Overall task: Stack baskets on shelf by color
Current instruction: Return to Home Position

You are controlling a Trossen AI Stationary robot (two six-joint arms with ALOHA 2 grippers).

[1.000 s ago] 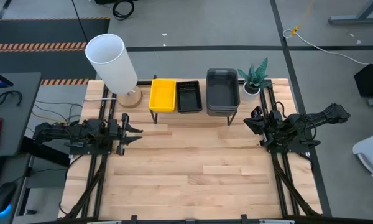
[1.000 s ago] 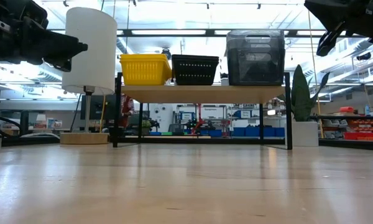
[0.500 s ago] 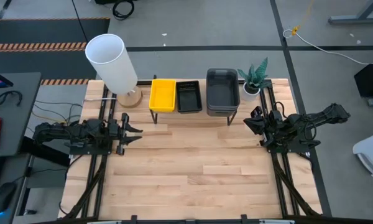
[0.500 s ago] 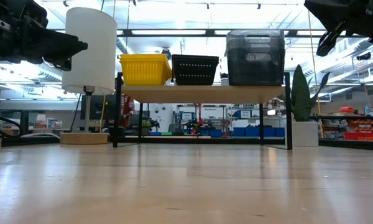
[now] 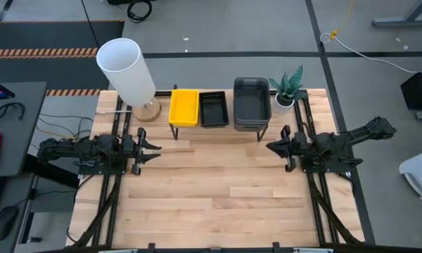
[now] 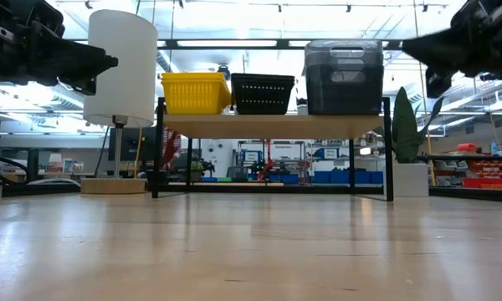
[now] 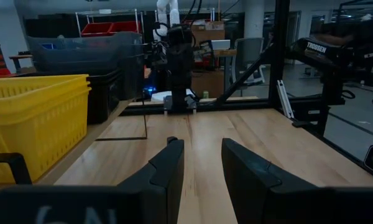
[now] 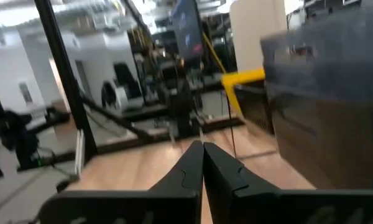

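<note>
The shelf [image 6: 268,125] stands at the table's far side, its plank top on thin black legs. On the plank rest a yellow basket stack [image 5: 184,107], a black slotted basket stack [image 5: 214,109] and a taller smoky-grey basket stack [image 5: 252,103], side by side on their bottoms. My left gripper [image 5: 155,146] is open and empty at the table's left, pointing right, in front of the yellow baskets [image 7: 31,118]. My right gripper [image 5: 273,147] is shut and empty, pointing left, just in front of the shelf's right end; the grey stack [image 8: 336,93] shows beside it.
A white lamp [image 5: 126,70] stands at the far left beside the shelf. A small potted plant [image 5: 287,88] stands at the shelf's right end. The wooden tabletop [image 5: 218,190] in front of the shelf lies bare between the two arms.
My right gripper has swung from pointing toward the far left to pointing level toward the table's left edge. Its tip has moved left and a little toward the near edge. The baskets and my left arm have stayed still.
</note>
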